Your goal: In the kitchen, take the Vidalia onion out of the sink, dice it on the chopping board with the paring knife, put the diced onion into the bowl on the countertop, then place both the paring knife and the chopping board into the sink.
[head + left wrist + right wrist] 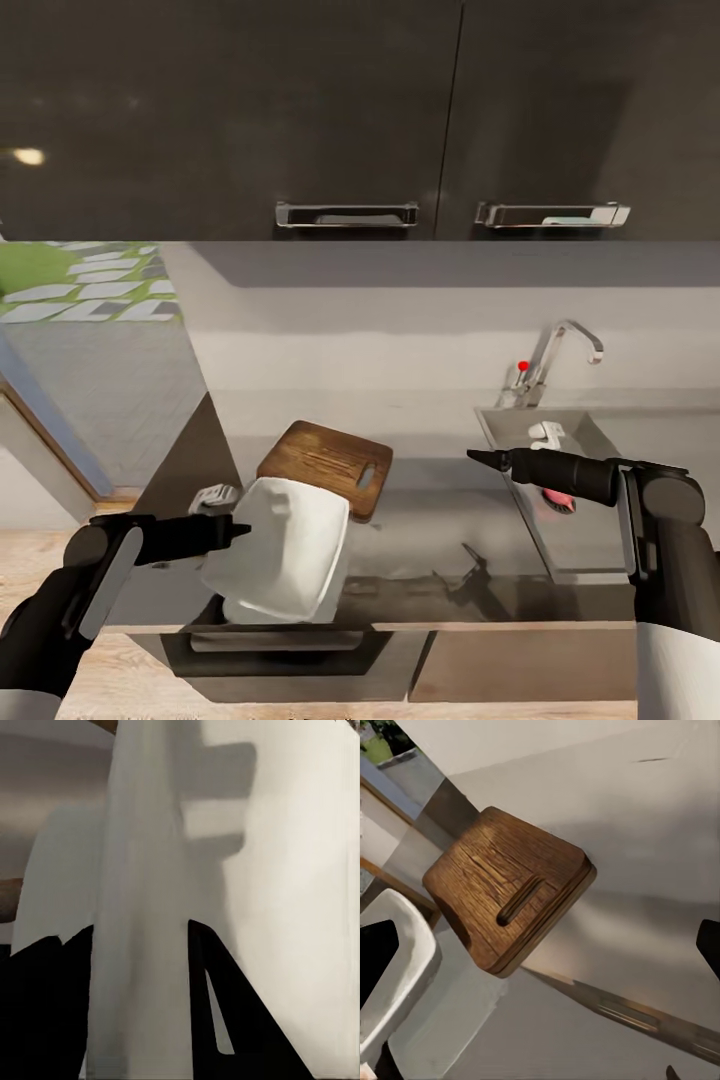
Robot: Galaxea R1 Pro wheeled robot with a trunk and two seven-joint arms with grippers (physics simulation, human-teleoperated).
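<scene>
Gripping the tilted bowl (pixel 285 545) by its rim, the left tool (pixel 236 531) should level it over the surface (pixel 440 510). Right tool's (pixel 478 457) opening cannot be told beside the chopping board (pixel 325 465).

Dark brown rectangular wooden chopping board (pixel 326 466) shows matt grain; white square-ish bowl (pixel 283 549) looks smooth, faintly glossy; curved chrome tap (pixel 560 353) gleams; grey stone-look countertop (pixel 430 500) appears matt.

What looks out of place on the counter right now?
The bowl is tipped up on edge, not flat, with the left hand clamped on its rim. It stays within the countertop's front edge and overlaps the chopping board's near corner.
</scene>
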